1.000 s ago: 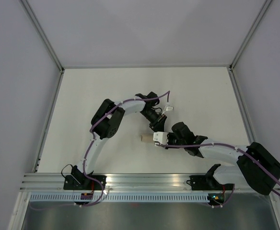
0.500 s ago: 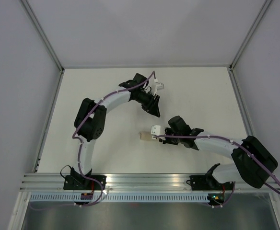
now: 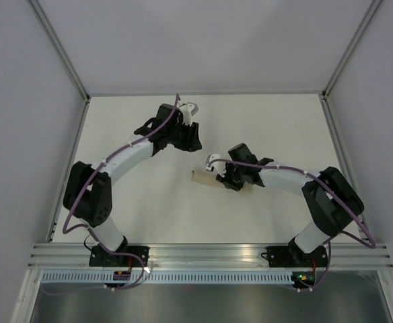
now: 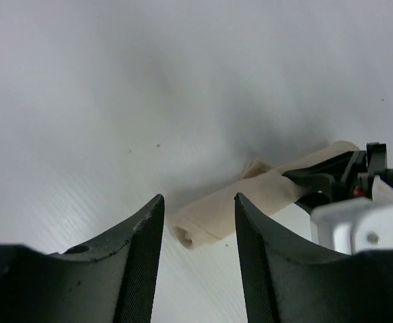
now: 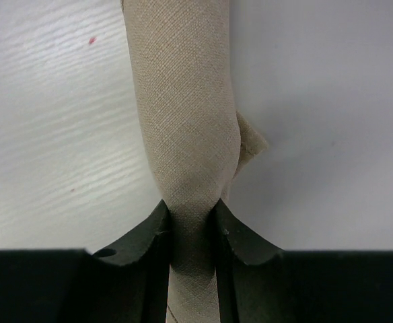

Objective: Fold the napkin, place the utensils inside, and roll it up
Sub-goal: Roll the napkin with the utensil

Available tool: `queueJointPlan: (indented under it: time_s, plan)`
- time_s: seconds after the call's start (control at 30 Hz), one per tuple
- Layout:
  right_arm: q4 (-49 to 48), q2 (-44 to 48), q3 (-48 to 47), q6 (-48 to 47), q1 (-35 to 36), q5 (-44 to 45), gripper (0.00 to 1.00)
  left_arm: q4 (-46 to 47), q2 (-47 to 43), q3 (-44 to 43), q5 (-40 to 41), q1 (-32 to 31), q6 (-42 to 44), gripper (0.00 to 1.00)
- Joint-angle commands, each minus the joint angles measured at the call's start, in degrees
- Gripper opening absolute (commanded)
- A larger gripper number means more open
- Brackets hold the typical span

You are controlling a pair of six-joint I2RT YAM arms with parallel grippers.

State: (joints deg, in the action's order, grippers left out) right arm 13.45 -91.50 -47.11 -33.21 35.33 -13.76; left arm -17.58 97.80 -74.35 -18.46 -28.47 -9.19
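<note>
napkin (image 3: 202,177) lies on the worktop (image 3: 284,121) at its middle as a tight roll, so folding and rolling look done. no utensil shows, so i cannot tell if one is inside. right fingers (image 5: 146,239) clamp it toward its right end. left fingers (image 4: 139,256) hang apart, empty, just beyond it. turning and shifting the roll still seems left.

light: bright, even | shadows: soft grey beside napkin (image 4: 210,219) | focus: fingers (image 4: 139,269) blurred close-up

We find no readable text, label, brand, number or sign on the rolled napkin (image 3: 202,177), the white counter (image 3: 157,210), the left hand (image 4: 198,202) or the right hand (image 5: 191,214) in any view.
</note>
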Motion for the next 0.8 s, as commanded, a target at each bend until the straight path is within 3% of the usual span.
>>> queueJointPlan:
  time_s: [0.0,0.23,0.43,0.63,0.77]
  plan:
    - [9.0,-8.1,-4.1,6.1,-1.8,-0.6,0.21,3.0,-7.2,5.0,9.9,-0.2,-7.2,0.52]
    - [12.2,-18.8,-14.0,16.4,-4.8,-4.5,0.2,12.5,-14.7,20.1,12.2,-0.3,-15.3,0.53]
    - [11.5,-23.6,-19.3,27.6,-4.9,-6.6,0.2,26.2,-13.0,28.4,15.7,-1.1,-26.9,0.53]
    - [9.0,-25.7,-19.8,32.8,-4.9,-6.6,0.2,33.5,-8.1,29.0,19.7,-2.6,-32.9,0.54]
    - [9.8,-27.6,-21.1,33.0,-5.4,-9.4,0.2,33.4,-3.9,26.5,21.8,-4.6,-33.9,0.54]
